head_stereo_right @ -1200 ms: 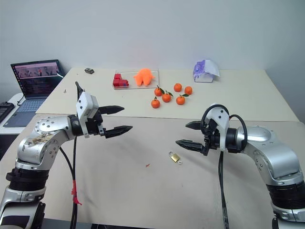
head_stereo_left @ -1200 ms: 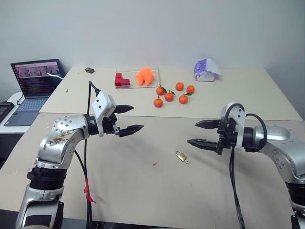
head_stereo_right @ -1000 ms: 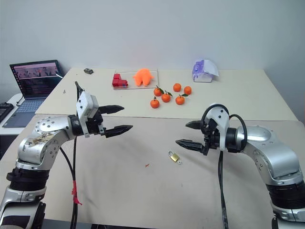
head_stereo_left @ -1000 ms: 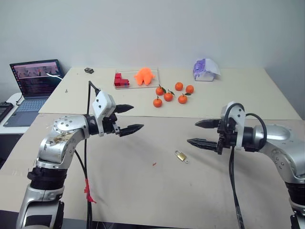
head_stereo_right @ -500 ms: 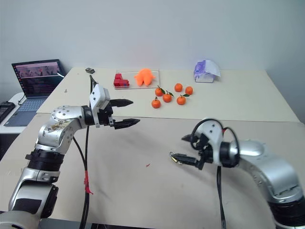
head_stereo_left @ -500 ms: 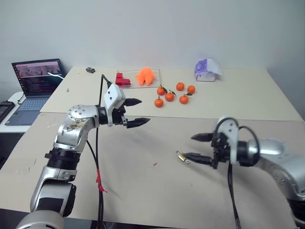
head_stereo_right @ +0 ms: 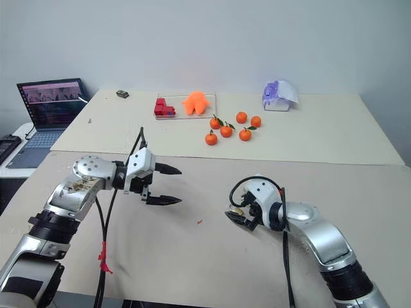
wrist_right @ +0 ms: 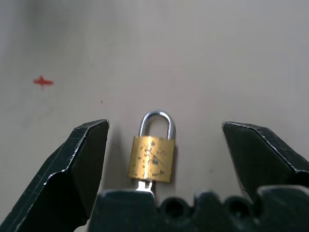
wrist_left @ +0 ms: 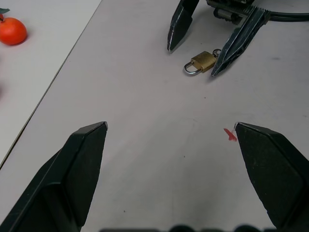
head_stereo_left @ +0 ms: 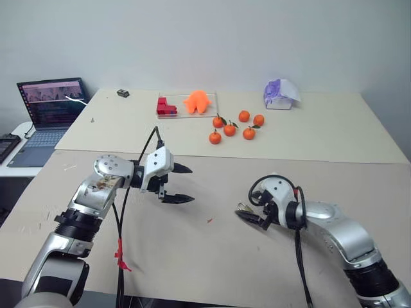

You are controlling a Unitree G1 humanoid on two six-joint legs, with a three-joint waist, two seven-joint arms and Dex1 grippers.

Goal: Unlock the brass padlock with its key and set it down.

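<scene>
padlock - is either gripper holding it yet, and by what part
No, nothing is held. The padlock lies on the table between the open fingers of the right gripper, untouched. The left gripper is open and empty, off to the side.

A: Where does the brass padlock (wrist_right: 151,158) lie?

B: Flat on the near table (head_stereo_left: 212,256), between the spread fingers of the right gripper (wrist_right: 164,159), touching neither. The key (wrist_right: 145,184) sticks out of its end toward that gripper's wrist.

A: And the left gripper (head_stereo_left: 181,184)?

B: Well apart to the left, above the same table.

A: Behind them?

B: On the far table (head_stereo_left: 334,128), the oranges (head_stereo_left: 235,125) lie in a cluster, a laptop (head_stereo_left: 48,109) off to the left.
</scene>
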